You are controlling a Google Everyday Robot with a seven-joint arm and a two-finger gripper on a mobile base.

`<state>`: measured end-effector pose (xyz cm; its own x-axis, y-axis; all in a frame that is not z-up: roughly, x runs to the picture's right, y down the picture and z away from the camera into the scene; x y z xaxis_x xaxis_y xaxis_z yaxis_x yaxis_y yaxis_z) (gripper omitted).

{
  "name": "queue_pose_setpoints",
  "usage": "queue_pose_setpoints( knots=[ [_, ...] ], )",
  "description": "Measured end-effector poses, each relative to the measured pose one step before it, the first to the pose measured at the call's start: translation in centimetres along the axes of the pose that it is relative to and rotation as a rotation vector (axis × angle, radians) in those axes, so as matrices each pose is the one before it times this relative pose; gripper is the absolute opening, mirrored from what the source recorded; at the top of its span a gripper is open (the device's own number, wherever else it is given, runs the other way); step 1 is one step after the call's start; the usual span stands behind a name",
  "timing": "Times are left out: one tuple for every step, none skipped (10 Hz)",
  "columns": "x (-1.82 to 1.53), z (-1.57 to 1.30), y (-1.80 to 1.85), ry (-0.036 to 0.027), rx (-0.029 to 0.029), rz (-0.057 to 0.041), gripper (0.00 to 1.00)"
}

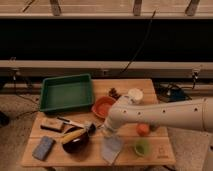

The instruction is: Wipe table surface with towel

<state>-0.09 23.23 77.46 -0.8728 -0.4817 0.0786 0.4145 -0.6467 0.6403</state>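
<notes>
Limp grey towel (112, 148) apparently under gripper (107, 132).

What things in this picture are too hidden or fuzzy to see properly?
- Gripper: at the towel's top edge near the table's front; the arm covers how it holds.
- Orange thing: partly behind the arm.
- Dark items by the white cup: too small to name.
- Dark bowl's contents: blurred.
- Arm's base: cut off at the right edge.
</notes>
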Motion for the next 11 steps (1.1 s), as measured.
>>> queue_pose_setpoints(
  knots=[
    [1.045,-0.043,0.757,0.00333,-0.00545,-0.00724,0.00],
    [0.434,-0.089,0.434,0.00098,-0.00479,-0.00065,0.00],
    [0.238,-0.171,0.802,-0.00107,-0.01091,0.00694,0.00],
    [0.129,-0.145,1.079,-0.00237,-0.01197,0.01145,0.00],
    [0.160,-0.109,1.012,-0.00235,-0.00967,0.01026,0.00],
    [-0.200,-0.260,1.325,0.00134,-0.01065,0.01569,0.00],
    [-1.211,-0.406,1.166,-0.00521,-0.00903,0.02511,0.00],
    [-1.276,-0.192,0.641,-0.00463,-0.00467,0.02112,0.00],
    [-0.919,-0.165,0.437,-0.00267,-0.00390,0.01539,0.00],
    [-1.421,0.117,0.112,-0.00886,-0.00103,0.01492,0.00],
    [-1.472,0.348,-0.147,-0.01094,-0.00055,0.01554,0.00]
  ],
)
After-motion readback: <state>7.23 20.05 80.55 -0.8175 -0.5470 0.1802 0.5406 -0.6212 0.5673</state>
